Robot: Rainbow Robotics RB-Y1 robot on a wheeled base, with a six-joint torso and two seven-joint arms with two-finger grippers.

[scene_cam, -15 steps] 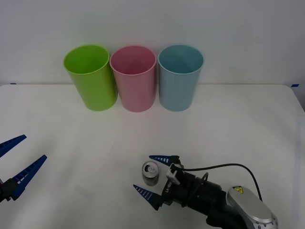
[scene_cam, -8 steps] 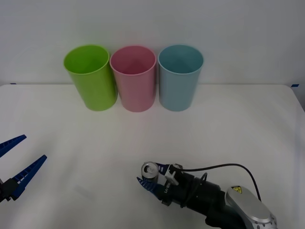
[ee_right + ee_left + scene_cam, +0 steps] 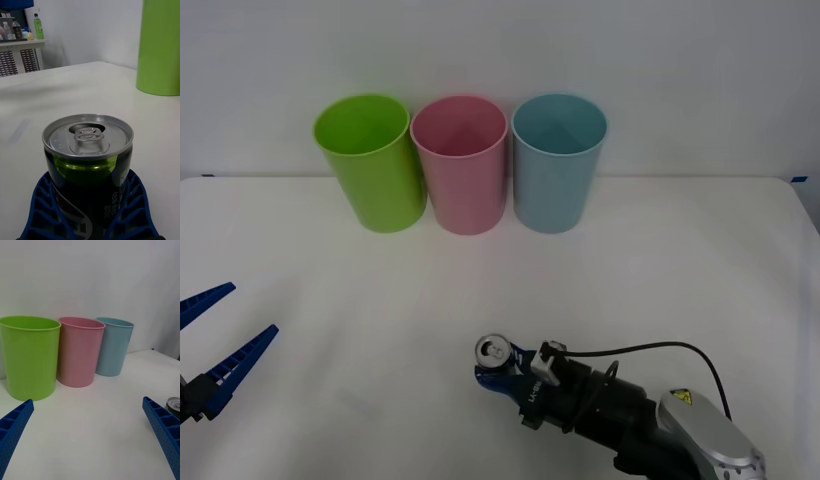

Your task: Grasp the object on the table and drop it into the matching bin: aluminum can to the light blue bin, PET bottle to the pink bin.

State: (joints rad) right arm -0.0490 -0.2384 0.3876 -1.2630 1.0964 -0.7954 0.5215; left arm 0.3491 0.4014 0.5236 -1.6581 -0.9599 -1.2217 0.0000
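Note:
The aluminum can (image 3: pixel 495 357) stands upright near the front of the white table (image 3: pixel 680 260), its shiny top with pull tab (image 3: pixel 88 135) facing up. My right gripper (image 3: pixel 498 378) is shut on the can, with a blue ribbed finger (image 3: pixel 42 206) pressed to each side of its body. The can's rim (image 3: pixel 174 404) peeks out behind a left finger. At the back stand the light blue bin (image 3: pixel 559 162) and the pink bin (image 3: pixel 461 163). My left gripper (image 3: pixel 208 345) hangs open at the table's front left, far from the can.
A lime green bin (image 3: pixel 369 160) stands at the left of the row, touching the pink one, and shows again as a green wall (image 3: pixel 159 48). A black cable (image 3: pixel 650 350) loops above my right wrist. Bare tabletop lies between the can and the bins.
My right gripper's fingers, spread either side of the can a second ago, have shut on it. The can has shifted very slightly. The left arm has stayed still.

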